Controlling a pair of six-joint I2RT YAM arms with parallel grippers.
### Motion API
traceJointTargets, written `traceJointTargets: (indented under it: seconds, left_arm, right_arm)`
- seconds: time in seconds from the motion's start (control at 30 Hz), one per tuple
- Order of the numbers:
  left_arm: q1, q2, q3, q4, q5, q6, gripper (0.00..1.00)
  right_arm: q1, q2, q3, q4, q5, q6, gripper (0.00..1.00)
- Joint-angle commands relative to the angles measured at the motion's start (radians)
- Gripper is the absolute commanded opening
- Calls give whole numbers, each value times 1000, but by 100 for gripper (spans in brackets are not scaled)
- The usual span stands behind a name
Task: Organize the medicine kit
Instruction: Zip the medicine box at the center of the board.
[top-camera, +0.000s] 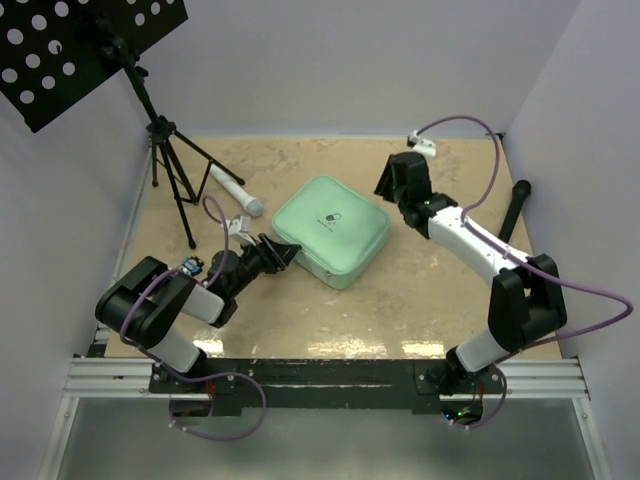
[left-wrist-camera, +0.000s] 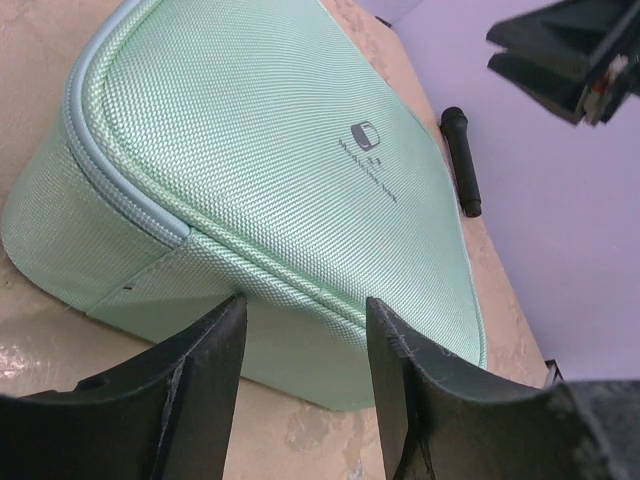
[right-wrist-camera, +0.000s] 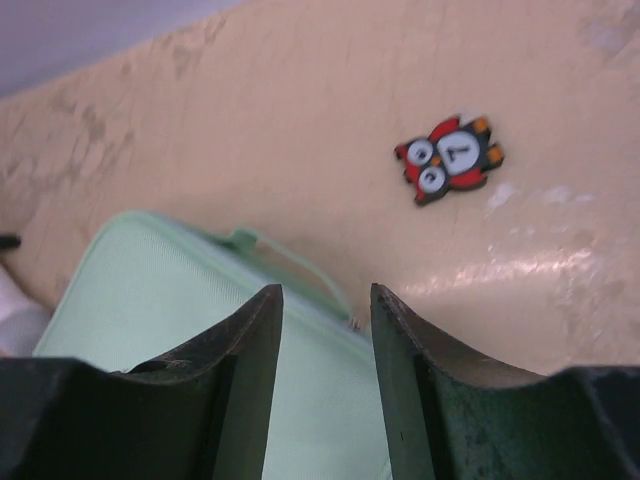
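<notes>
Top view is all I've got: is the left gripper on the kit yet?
Observer: In the left wrist view, the left gripper is open with its fingers at the kit's side. I can't tell whether they touch it.
Operator: Is it zipped?
Observer: The zip looks closed along that edge.
Operator: Anything hidden by the right gripper?
Observer: In the right wrist view, the right gripper is open over the kit's edge. A small owl-shaped gadget lies on the table beyond.
</notes>
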Motion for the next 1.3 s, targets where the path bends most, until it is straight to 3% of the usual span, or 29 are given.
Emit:
traceJointTargets:
  seconds: [0.0, 0.3, 0.93, 1.07, 1.27]
  left_arm:
    - [7, -38, 45, 335, -21, 47, 55]
    - [7, -38, 90, 265, -12, 77, 56]
    - [31, 86, 196, 288, -5, 63, 56]
    - [49, 97, 214, 282, -2, 61, 56]
    - [88, 121, 282, 237, 21, 77, 56]
  right_arm:
    - [-53, 125, 154, -2, 66, -39, 45]
    - [-55, 240, 129, 8, -53, -46, 41]
    - [120, 87, -105, 10, -136, -13, 41]
    - [116, 15, -115, 13, -66, 6, 43]
    - [64, -5, 35, -34, 29, -29, 45]
